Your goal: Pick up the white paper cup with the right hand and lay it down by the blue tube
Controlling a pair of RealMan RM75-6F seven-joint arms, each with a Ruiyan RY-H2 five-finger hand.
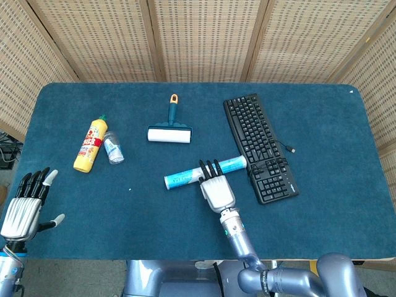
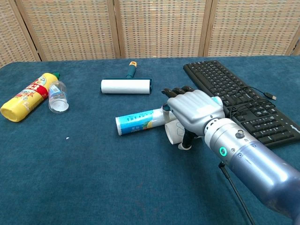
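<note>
White paper cup (image 2: pixel 174 131) lay on its side on the blue cloth table (image 1: pixel 322 124), touching the blue tube (image 2: pixel 140 122) | right hand (image 2: pixel 192 110) curled loosely over it | left hand (image 1: pixel 25 207) spread, empty | advice: open fully, lift straight up without rolling the cup.

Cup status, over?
Right hand over the cup, grip unclear. Cup on its side against the blue tube. Left hand open, off the table's near-left edge. Keyboard close on the right.
</note>
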